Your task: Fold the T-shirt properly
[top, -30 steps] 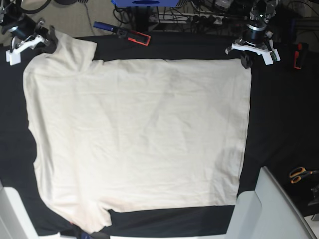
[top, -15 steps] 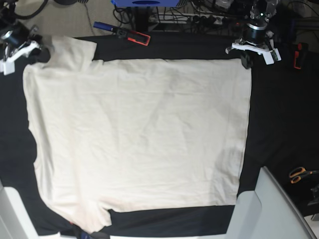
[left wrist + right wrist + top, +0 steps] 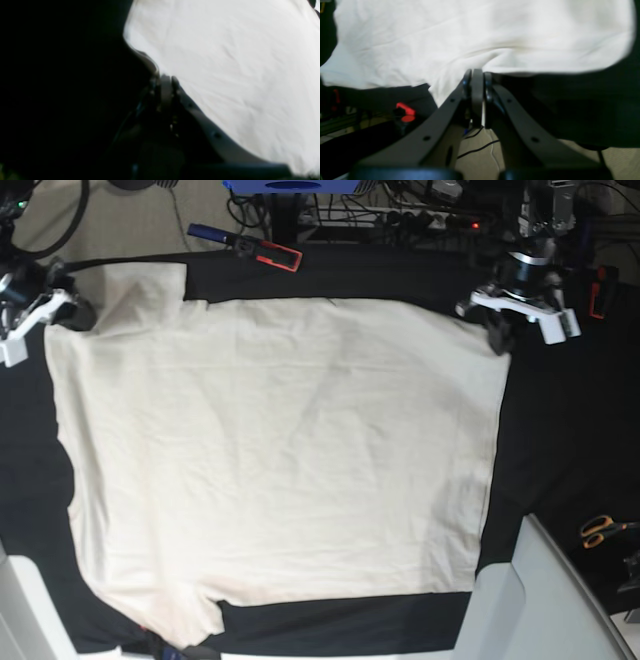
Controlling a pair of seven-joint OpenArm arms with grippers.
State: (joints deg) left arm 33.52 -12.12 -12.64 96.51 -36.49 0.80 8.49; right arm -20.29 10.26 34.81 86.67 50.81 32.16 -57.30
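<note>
Both hems should rise level and taut. The left gripper point(image 3: 502, 348) and right gripper point(image 3: 86, 320) are clamped on the near corners of the T-shirt point(image 3: 290, 450), which spreads across the black tablecloth point(image 3: 560, 470) toward the white stands point(image 3: 510, 605).

We count 2 grippers with black fingers and white side parts: left gripper point(image 3: 499, 340), right gripper point(image 3: 86, 318). 1 cream, soft-cloth T-shirt point(image 3: 290, 450), at both gripper tips. 2 red-and-black, bar-shaped tools: one point(image 3: 245, 248) between the grippers, one point(image 3: 598, 292) just outboard of the left. 1 pair of orange-handled scissors point(image 3: 600, 530), ahead and outboard of the left gripper. 2 white, smooth, angled panels: one point(image 3: 515, 590) well ahead of the left gripper, one point(image 3: 28, 610) well ahead of the right.
</note>
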